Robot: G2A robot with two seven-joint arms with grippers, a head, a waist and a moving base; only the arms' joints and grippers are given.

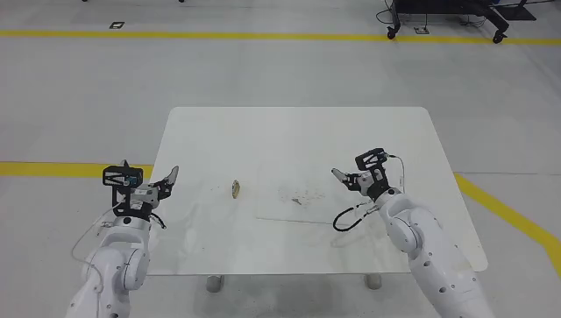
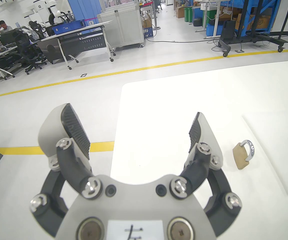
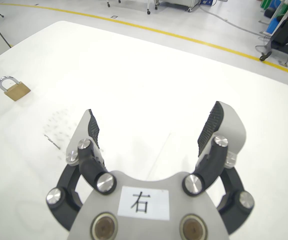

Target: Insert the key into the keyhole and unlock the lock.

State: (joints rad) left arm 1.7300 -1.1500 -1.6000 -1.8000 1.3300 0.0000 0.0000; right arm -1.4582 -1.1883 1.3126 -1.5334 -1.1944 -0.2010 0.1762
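Observation:
A brass padlock (image 1: pixel 236 188) with a silver shackle lies on the white table (image 1: pixel 298 134), left of the middle; it also shows as the padlock (image 2: pixel 244 154) and the padlock (image 3: pixel 14 88). A small thin key (image 1: pixel 299 201) lies flat to its right among faint scuff marks, seen as the key (image 3: pixel 52 142) close to one finger. My left gripper (image 1: pixel 165 184) hovers at the table's left edge, open and empty (image 2: pixel 134 116), a short way from the padlock. My right gripper (image 1: pixel 344 178) is open and empty (image 3: pixel 154 109), just right of the key.
A thin seam line (image 1: pixel 294 222) runs across the table's front half. Yellow floor tape (image 1: pixel 263 35) and wheeled racks (image 1: pixel 456 3) lie beyond the far edge. Desks and shelving (image 2: pixel 84 36) stand in the room behind.

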